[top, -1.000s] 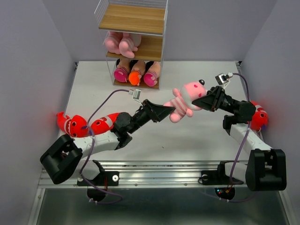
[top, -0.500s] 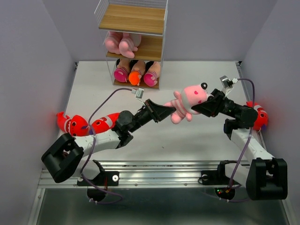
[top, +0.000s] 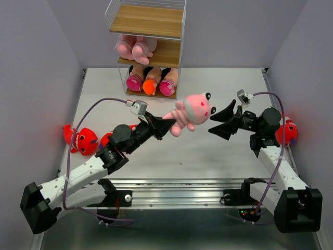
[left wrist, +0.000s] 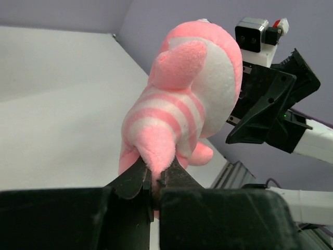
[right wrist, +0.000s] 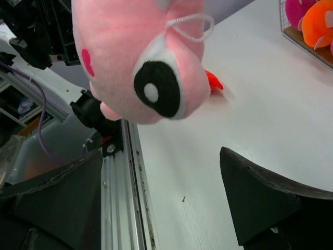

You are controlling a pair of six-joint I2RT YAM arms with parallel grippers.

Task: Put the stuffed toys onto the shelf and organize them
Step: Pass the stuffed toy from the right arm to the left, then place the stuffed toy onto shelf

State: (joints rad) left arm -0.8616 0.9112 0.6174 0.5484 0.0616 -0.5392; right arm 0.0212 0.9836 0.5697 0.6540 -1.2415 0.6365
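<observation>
The left jaws are clamped on one striped leg of a pink stuffed toy (top: 190, 109), holding it aloft at centre frame above the bench (top: 223, 83). The right jaws gape apart just beside its head, gripping nothing. The shelf (top: 148, 21) stands at upper centre. Held by so little soft leg, the toy could swing and slip free on the reach there.

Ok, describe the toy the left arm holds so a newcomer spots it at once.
Find the shelf at the back. In front of it a pink striped toy hangs in the air, pinched by one foot in the left gripper. It alone touches neither shelf nor table.
</observation>
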